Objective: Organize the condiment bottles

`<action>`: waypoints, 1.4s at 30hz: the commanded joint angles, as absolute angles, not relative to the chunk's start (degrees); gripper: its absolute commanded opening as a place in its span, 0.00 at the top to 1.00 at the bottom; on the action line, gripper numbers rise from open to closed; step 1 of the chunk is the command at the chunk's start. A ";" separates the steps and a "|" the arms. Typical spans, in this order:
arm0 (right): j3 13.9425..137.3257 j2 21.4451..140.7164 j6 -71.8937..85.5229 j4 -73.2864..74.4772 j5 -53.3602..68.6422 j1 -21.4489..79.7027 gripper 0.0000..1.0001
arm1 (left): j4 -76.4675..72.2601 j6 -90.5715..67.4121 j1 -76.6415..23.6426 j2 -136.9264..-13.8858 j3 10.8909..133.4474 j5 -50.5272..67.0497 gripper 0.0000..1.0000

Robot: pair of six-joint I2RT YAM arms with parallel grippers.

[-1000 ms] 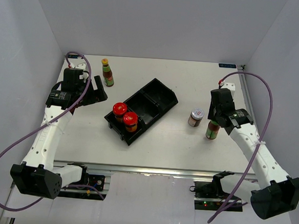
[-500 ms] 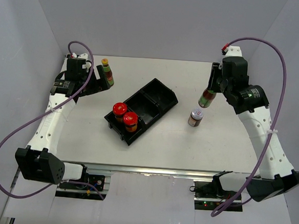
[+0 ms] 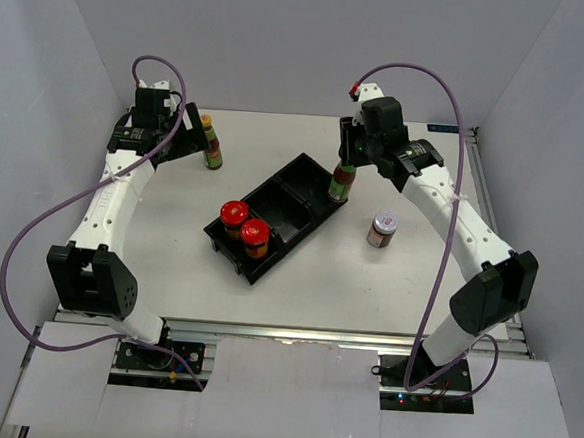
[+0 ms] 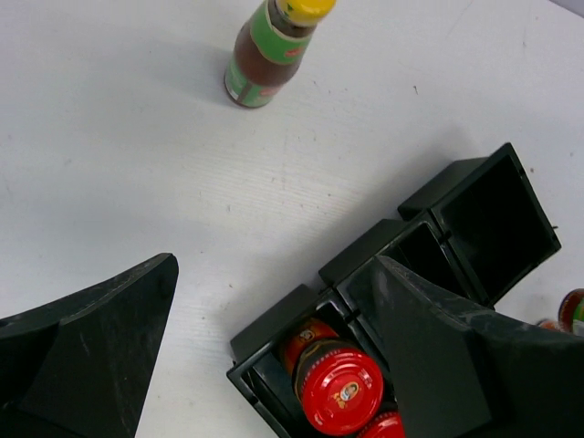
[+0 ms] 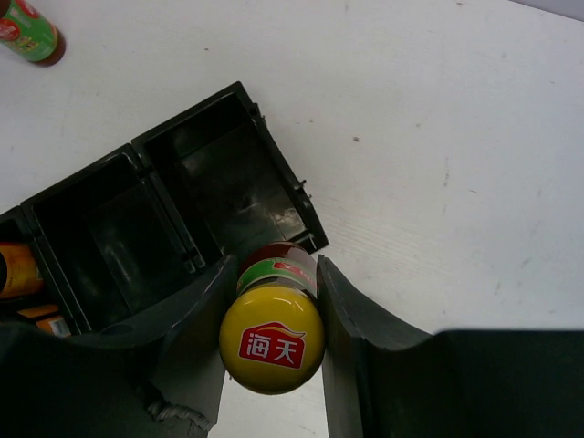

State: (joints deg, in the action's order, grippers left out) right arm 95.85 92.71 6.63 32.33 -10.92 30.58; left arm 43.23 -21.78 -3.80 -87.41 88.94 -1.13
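Nearest the arm bases, two red-lidded jars (image 3: 234, 213) (image 3: 255, 232) stand side by side, touching, in the near compartment of the black tray (image 3: 310, 183), which lies diagonally mid-table (image 3: 298, 280). The tray's middle and far compartments hold nothing. A white-lidded jar (image 3: 383, 228) stands upright on the table to the right of the tray, apart from it. Farther back, the right gripper (image 5: 274, 269) is clamped on a yellow-capped bottle (image 5: 272, 339), one finger on each side of its green neck. The bottle is held upright at the outer right corner of the tray's far compartment. The wrist view puts it just beside the end wall, but I cannot tell whether its base is over the rim or outside it, or whether it rests on anything. At the far left of the table, the second yellow-capped bottle (image 3: 212, 145) stands upright, well apart from the tray. The left gripper (image 3: 192, 137) hangs just beside it with fingers spread wide, holding nothing and not touching the bottle.
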 commanded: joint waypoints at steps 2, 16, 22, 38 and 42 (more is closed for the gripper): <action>99.73 94.76 5.01 16.73 -6.22 30.85 0.92 | 37.88 -20.56 -3.34 -87.24 92.04 -2.48 0.02; 96.43 101.70 1.26 5.50 -0.91 30.91 0.92 | 28.74 -17.82 -2.95 -93.18 94.79 1.63 0.02; 95.20 103.72 0.72 3.56 -1.05 30.92 0.92 | 28.81 -18.02 -2.81 -96.72 97.23 2.02 0.02; 84.81 101.34 0.37 -0.92 -2.67 30.87 0.92 | 25.53 -19.74 -0.79 -98.73 95.80 3.37 0.02; 82.10 101.00 0.26 -3.42 -2.67 30.89 0.92 | 24.19 -20.27 -0.79 -100.76 96.39 3.51 0.02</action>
